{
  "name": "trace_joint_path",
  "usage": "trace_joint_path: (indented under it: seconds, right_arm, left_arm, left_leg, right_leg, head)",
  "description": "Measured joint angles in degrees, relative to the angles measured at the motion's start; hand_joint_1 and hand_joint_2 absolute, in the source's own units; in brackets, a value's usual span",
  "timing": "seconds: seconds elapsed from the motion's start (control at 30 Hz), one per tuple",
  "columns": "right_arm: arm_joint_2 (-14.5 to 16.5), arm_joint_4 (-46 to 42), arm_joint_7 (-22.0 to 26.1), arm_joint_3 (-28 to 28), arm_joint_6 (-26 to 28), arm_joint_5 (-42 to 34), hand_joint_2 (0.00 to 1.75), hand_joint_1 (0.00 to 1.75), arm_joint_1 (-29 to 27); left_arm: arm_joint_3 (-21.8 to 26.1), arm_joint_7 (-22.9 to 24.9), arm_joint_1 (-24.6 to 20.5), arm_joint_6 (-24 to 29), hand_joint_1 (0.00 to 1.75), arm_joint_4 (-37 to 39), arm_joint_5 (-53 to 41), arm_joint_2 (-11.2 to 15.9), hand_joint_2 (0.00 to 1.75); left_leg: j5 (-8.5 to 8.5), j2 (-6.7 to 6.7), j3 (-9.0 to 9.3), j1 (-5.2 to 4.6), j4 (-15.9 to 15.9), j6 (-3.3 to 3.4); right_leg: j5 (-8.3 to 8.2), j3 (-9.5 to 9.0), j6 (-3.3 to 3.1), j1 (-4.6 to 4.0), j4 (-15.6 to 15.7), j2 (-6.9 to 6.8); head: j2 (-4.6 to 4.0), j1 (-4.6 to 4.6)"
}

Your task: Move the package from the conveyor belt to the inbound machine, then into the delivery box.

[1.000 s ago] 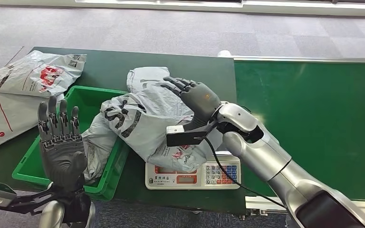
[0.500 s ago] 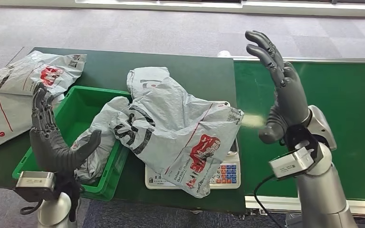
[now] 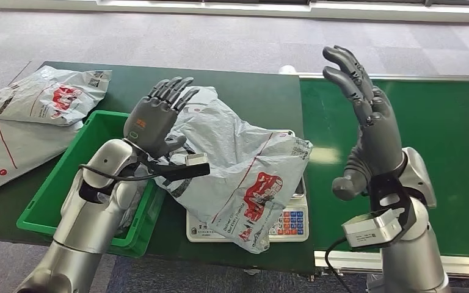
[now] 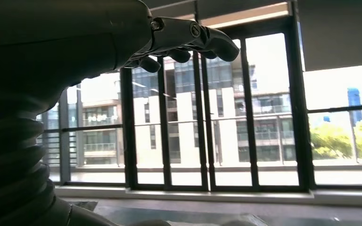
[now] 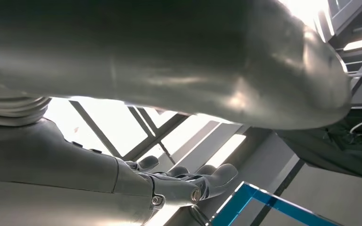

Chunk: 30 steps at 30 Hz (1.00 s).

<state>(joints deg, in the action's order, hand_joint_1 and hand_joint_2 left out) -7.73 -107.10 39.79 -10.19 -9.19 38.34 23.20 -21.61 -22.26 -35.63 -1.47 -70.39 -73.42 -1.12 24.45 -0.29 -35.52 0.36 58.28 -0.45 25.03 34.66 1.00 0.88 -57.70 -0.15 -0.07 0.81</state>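
Note:
A crumpled grey package [image 3: 238, 165] with red and black print lies across the weighing scale [image 3: 281, 227], and its left end droops into the green bin [image 3: 49, 201]. My left hand [image 3: 154, 119] hovers palm-down over that left end with fingers spread and holds nothing; I cannot tell whether it touches the bag. In the left wrist view its fingers [image 4: 188, 40] reach out straight. My right hand [image 3: 369, 128] stands raised above the conveyor belt [image 3: 427, 140], fingers apart and empty. The right wrist view shows its fingers [image 5: 184, 181] against the ceiling.
Two more grey packages [image 3: 30, 110] lie on the dark green table [image 3: 250, 91] left of the bin. The scale's keypad [image 3: 284, 223] sticks out at the table's front edge. Grey carpet runs beyond the table.
My left arm swung from in front of the bin down and right, over the package's left end. The right hand rose from over the package and moved over the belt. The package has unfolded to the right across the scale.

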Motion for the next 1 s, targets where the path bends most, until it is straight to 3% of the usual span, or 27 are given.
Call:
trace_joint_path:
  seconds: [0.17,0.47,0.73,1.0]
  right_arm:
    - [1.7,2.0,0.0,0.0,-0.1,1.1,0.0,0.0,0.7]
    - [2.6,3.3,0.0,0.0,-0.1,1.1,0.0,0.0,0.8]
    - [2.8,7.1,-0.5,0.3,-0.4,1.2,0.0,0.0,3.8]
    - [2.6,8.6,-0.8,0.9,-0.3,0.2,0.0,0.0,3.8]
  left_arm:
    - [-5.1,-4.0,-7.8,-2.1,0.0,11.9,3.5,2.2,1.75]
    - [-7.8,-4.8,-10.8,-3.0,0.0,18.3,4.7,3.7,1.75]
    - [-13.7,-14.6,-14.3,-21.5,0.0,25.2,16.7,4.9,1.75]
    - [-22.4,-17.6,-14.9,-29.0,0.0,31.7,20.8,5.3,1.75]
  left_leg:
    - [-0.02,0.05,0.0,0.01,0.0,-0.02]
    - [0.0,0.04,-0.06,0.01,0.0,-0.04]
    - [-0.03,0.04,-0.05,0.01,0.0,-0.02]
    - [-0.01,0.03,-0.04,0.0,0.0,-0.03]
  right_leg:
    - [-0.02,0.04,-0.03,0.0,0.0,0.12]
    - [0.01,0.08,-0.03,0.0,0.0,0.09]
    - [-0.03,0.07,-0.04,0.0,0.0,0.1]
    - [-0.01,0.05,-0.03,0.0,0.0,0.08]
  head:
    - [0.0,-0.01]
    - [0.0,0.0]
    - [0.0,0.0]
    - [0.0,0.0]
